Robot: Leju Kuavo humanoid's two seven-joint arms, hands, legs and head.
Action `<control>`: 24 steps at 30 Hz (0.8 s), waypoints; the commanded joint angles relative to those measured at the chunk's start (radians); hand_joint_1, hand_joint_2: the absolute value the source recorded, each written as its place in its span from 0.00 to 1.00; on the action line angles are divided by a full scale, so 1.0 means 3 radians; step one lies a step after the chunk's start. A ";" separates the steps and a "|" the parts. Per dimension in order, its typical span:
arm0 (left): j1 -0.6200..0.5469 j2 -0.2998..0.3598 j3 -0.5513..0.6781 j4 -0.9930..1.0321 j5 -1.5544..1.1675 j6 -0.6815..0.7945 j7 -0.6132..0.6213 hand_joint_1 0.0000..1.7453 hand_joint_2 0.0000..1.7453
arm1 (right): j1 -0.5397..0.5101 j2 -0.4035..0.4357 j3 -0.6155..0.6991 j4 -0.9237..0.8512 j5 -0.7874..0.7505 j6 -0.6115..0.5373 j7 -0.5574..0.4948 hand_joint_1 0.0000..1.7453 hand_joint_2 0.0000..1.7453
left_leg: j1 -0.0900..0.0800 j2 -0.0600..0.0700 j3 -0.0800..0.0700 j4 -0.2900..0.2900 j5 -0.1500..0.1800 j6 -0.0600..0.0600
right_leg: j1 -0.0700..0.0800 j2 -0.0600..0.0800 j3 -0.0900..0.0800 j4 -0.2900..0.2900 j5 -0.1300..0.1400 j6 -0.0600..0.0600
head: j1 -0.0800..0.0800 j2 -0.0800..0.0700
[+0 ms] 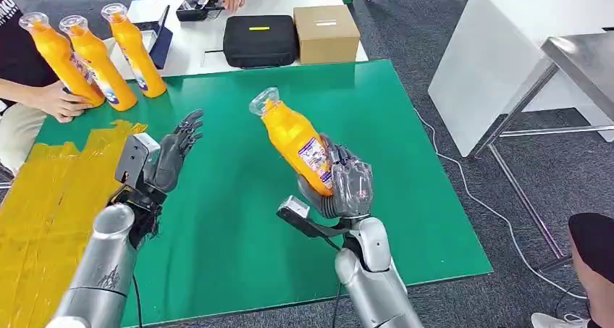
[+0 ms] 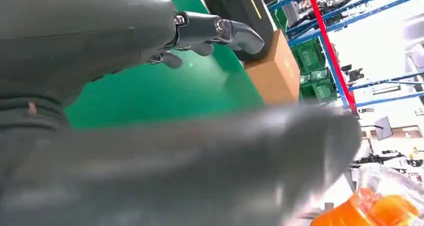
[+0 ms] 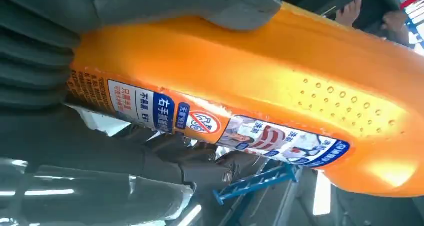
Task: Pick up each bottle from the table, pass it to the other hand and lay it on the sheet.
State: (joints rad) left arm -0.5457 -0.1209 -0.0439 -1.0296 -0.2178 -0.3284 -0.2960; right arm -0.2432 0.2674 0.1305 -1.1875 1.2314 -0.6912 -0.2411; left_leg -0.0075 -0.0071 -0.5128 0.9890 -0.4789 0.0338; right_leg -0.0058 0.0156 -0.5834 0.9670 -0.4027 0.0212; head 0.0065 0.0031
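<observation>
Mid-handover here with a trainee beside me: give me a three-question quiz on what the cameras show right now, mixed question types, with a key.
1. True or false: the right hand holds an orange bottle off the green table.
2. Multiple choice: the left hand is A) gripping a bottle, B) open and holding nothing, C) resting on the black case.
3. Fill in: beside the person's hand stand ___ orange bottles at the table's far left.

Key: 1 true; 2 B; 3 three.
</observation>
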 commanded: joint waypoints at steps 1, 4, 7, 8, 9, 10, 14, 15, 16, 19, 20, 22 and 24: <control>-0.0022 -0.0128 -0.0323 0.0135 -0.0040 -0.0003 -0.0022 0.00 1.00 | -0.0137 0.0158 -0.0316 0.0071 0.0032 -0.0023 -0.0084 1.00 1.00 | 0.0002 -0.0006 0.0004 -0.0002 -0.0001 -0.0007 | 0.0002 -0.0011 0.0007 -0.0003 -0.0003 -0.0001 | 0.0000 0.0000; 0.0019 -0.0138 -0.0391 0.0086 -0.0043 0.0003 -0.0024 0.00 1.00 | -0.0163 0.0160 -0.0293 0.0140 0.0016 -0.0023 -0.0100 1.00 1.00 | 0.0000 -0.0004 0.0000 -0.0002 -0.0001 -0.0005 | 0.0000 -0.0007 0.0004 -0.0002 -0.0002 0.0000 | 0.0000 0.0000; 0.0084 -0.0150 -0.0447 0.0048 -0.0015 0.0033 -0.0045 0.00 1.00 | -0.0202 0.0180 -0.0260 0.0222 0.0060 -0.0023 -0.0092 1.00 1.00 | 0.0002 0.0001 0.0005 -0.0003 -0.0002 -0.0008 | 0.0002 -0.0005 0.0008 -0.0004 -0.0002 -0.0001 | 0.0000 0.0000; 0.0132 -0.0165 -0.0480 -0.0003 -0.0004 0.0031 -0.0077 0.00 1.00 | -0.0214 0.0185 -0.0233 0.0254 0.0072 -0.0023 -0.0087 1.00 1.00 | 0.0001 0.0000 0.0002 -0.0002 -0.0001 -0.0007 | 0.0001 -0.0004 0.0005 -0.0003 -0.0001 -0.0001 | 0.0000 0.0001; 0.0183 -0.0183 -0.0531 -0.0059 -0.0006 0.0020 -0.0103 0.00 1.00 | -0.0224 0.0193 -0.0209 0.0269 0.0075 -0.0023 -0.0086 1.00 1.00 | 0.0003 0.0004 0.0007 -0.0004 -0.0003 -0.0010 | 0.0003 -0.0002 0.0009 -0.0004 -0.0002 -0.0002 | 0.0000 0.0000; 0.0209 -0.0192 -0.0562 -0.0094 -0.0013 0.0018 -0.0112 0.00 1.00 | -0.0232 0.0195 -0.0197 0.0276 0.0076 -0.0023 -0.0084 1.00 1.00 | 0.0002 0.0003 0.0005 -0.0004 -0.0002 -0.0008 | 0.0003 -0.0002 0.0007 -0.0005 -0.0001 -0.0002 | 0.0000 0.0000; 0.0336 -0.0226 -0.0739 -0.0324 -0.0018 0.0023 -0.0111 0.00 1.00 | -0.0288 0.0182 -0.0114 0.0361 0.0046 -0.0023 -0.0063 1.00 1.00 | 0.0002 0.0001 0.0003 -0.0002 -0.0003 -0.0008 | 0.0003 -0.0004 0.0006 -0.0003 -0.0002 -0.0001 | 0.0000 0.0000; 0.0336 -0.0226 -0.0739 -0.0324 -0.0018 0.0023 -0.0111 0.00 1.00 | -0.0288 0.0182 -0.0114 0.0361 0.0046 -0.0023 -0.0063 1.00 1.00 | 0.0001 0.0003 0.0001 -0.0002 -0.0003 -0.0006 | 0.0001 -0.0001 0.0003 -0.0003 -0.0001 -0.0001 | -0.0001 0.0000; 0.0345 -0.0232 -0.0759 -0.0353 -0.0014 0.0028 -0.0102 0.00 1.00 | -0.0303 0.0179 -0.0101 0.0382 0.0045 -0.0023 -0.0058 1.00 1.00 | 0.0001 0.0002 -0.0002 -0.0001 -0.0001 -0.0004 | 0.0001 0.0000 0.0000 -0.0002 0.0000 0.0000 | 0.0000 0.0001; 0.0355 -0.0221 -0.0828 -0.0407 0.0086 0.0030 -0.0030 0.00 1.00 | -0.0342 0.0169 0.0018 0.0485 -0.0003 -0.0023 -0.0065 1.00 1.00 | 0.0002 0.0006 0.0001 -0.0002 -0.0003 -0.0007 | 0.0002 0.0001 0.0003 -0.0003 -0.0001 -0.0001 | 0.0000 0.0000; 0.0346 -0.0224 -0.0852 -0.0398 0.0138 0.0032 -0.0009 0.00 1.00 | -0.0362 0.0170 0.0068 0.0531 -0.0009 -0.0023 -0.0054 1.00 1.00 | 0.0001 0.0003 -0.0002 -0.0002 -0.0001 -0.0005 | 0.0001 0.0001 0.0000 -0.0002 0.0000 -0.0001 | 0.0000 0.0000; 0.0309 -0.0239 -0.0861 -0.0382 0.0229 0.0024 0.0054 0.00 1.00 | -0.0420 0.0178 0.0155 0.0678 -0.0071 -0.0023 -0.0059 1.00 1.00 | 0.0002 0.0002 -0.0002 -0.0001 -0.0002 -0.0006 | 0.0002 -0.0001 0.0000 -0.0002 0.0000 -0.0001 | 0.0000 0.0000; 0.0247 -0.0251 -0.0867 -0.0293 0.0310 0.0018 0.0059 0.00 1.00 | -0.0431 0.0165 0.0241 0.0747 -0.0137 -0.0023 -0.0066 1.00 1.00 | 0.0003 0.0007 0.0002 -0.0002 -0.0003 -0.0008 | 0.0003 0.0003 0.0003 -0.0004 0.0000 -0.0002 | -0.0001 0.0000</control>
State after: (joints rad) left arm -0.4333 -0.2041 -0.2434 -1.1433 -0.1876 -0.3223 -0.3101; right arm -0.2863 0.3372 0.1095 -1.1326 1.2344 -0.6912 -0.2621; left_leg -0.0074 -0.0075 -0.5143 0.9889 -0.4789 0.0339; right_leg -0.0059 0.0155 -0.5840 0.9669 -0.4027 0.0212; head 0.0061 0.0031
